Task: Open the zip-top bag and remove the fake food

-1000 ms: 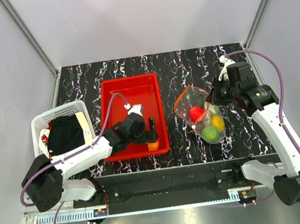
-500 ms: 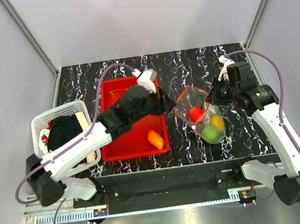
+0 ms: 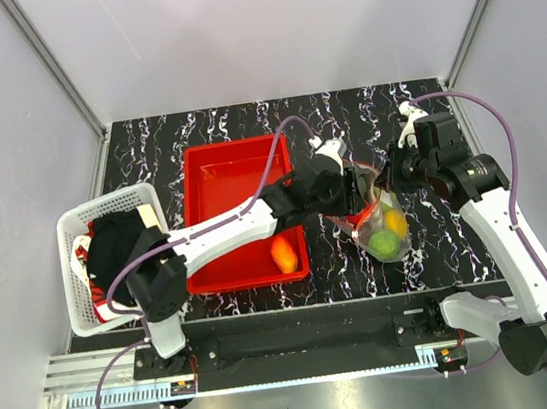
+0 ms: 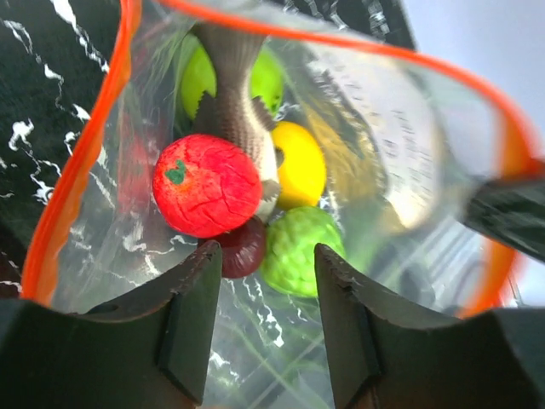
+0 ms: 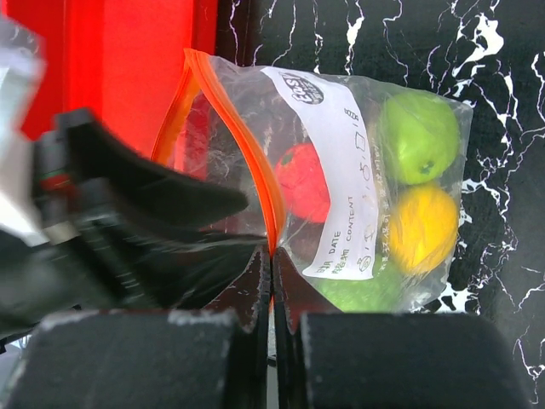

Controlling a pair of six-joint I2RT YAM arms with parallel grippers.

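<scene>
The clear zip-top bag (image 3: 377,221) lies on the dark table with its orange-rimmed mouth held open. My right gripper (image 3: 384,182) is shut on the bag's orange zip strip (image 5: 271,223). My left gripper (image 3: 361,193) is open and reaches into the bag's mouth (image 4: 281,34). Inside the bag I see a red fruit (image 4: 207,185), a grey fish (image 4: 237,102), a yellow fruit (image 4: 300,164), two green fruits (image 4: 294,250) (image 4: 201,75) and a small dark piece (image 4: 243,247). The left fingertips (image 4: 204,268) are just short of the dark piece. An orange fruit (image 3: 283,255) lies in the red tray (image 3: 235,179).
A white basket (image 3: 105,209) holding a black cloth (image 3: 118,245) stands at the left edge of the table. The red tray sits between the basket and the bag. Grey walls close off the back and sides.
My left arm has swung from the red tray rightward to the bag and its open gripper now sits in the bag's mouth. The orange fruit stays in the tray. The right arm has not moved.
</scene>
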